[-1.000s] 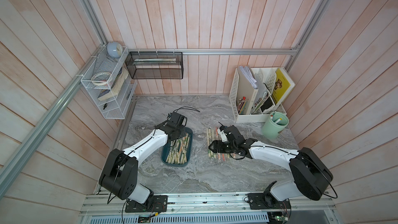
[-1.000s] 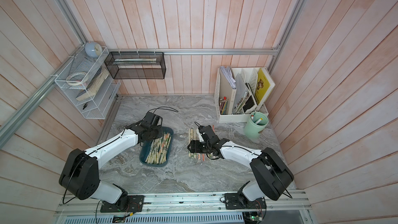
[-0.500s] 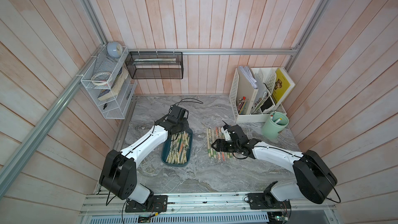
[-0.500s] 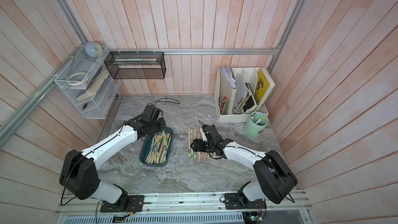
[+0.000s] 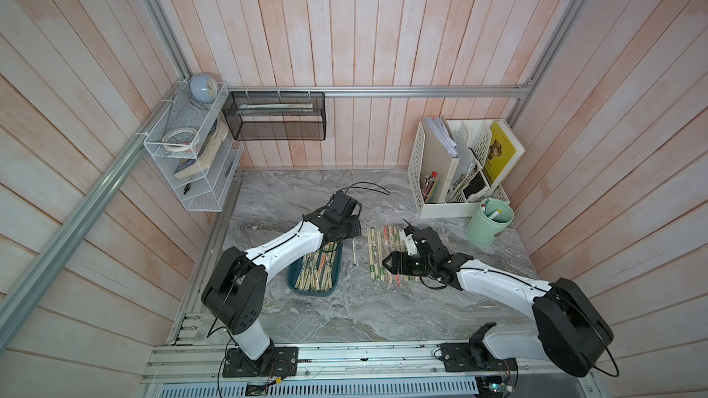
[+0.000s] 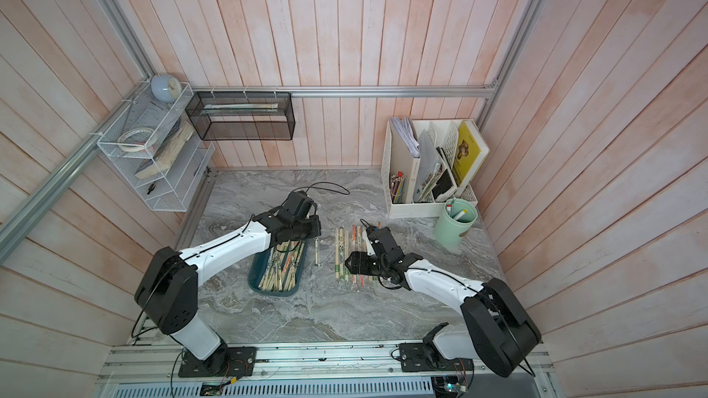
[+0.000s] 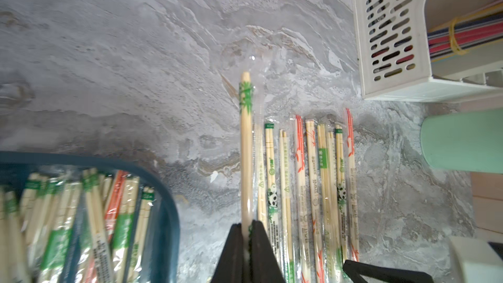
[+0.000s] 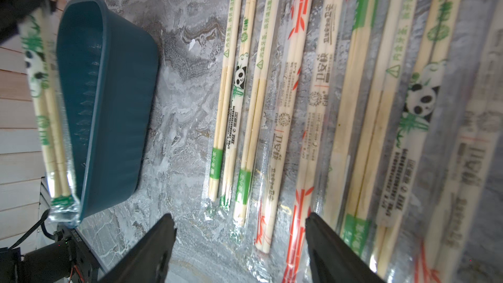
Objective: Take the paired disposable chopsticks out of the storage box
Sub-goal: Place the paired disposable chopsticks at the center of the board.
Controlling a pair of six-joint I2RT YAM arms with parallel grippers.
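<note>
The storage box (image 5: 294, 286), a dark teal tray, lies left of centre with several chopstick pairs (image 5: 316, 268) in it; both top views show it (image 6: 254, 282). My left gripper (image 5: 355, 238) hangs just right of the box, shut on one sleeved pair (image 5: 354, 254) that points toward the near edge. In the left wrist view the jaws (image 7: 248, 225) pinch that pair (image 7: 246, 145). A row of several pairs (image 5: 383, 246) lies on the marble to its right. My right gripper (image 5: 385, 264) stands open over the row's near end, holding nothing (image 8: 239, 219).
A white file organiser (image 5: 452, 185) with coloured pencils and a mint cup (image 5: 488, 222) stand at the back right. A black mesh basket (image 5: 276, 116) and a white wire shelf (image 5: 191, 162) hang on the walls. The left arm's cable (image 5: 367, 185) loops over the marble.
My left gripper has moved right, from over the box to the gap beside the row, carrying the pair. The right gripper has shifted slightly right along the row.
</note>
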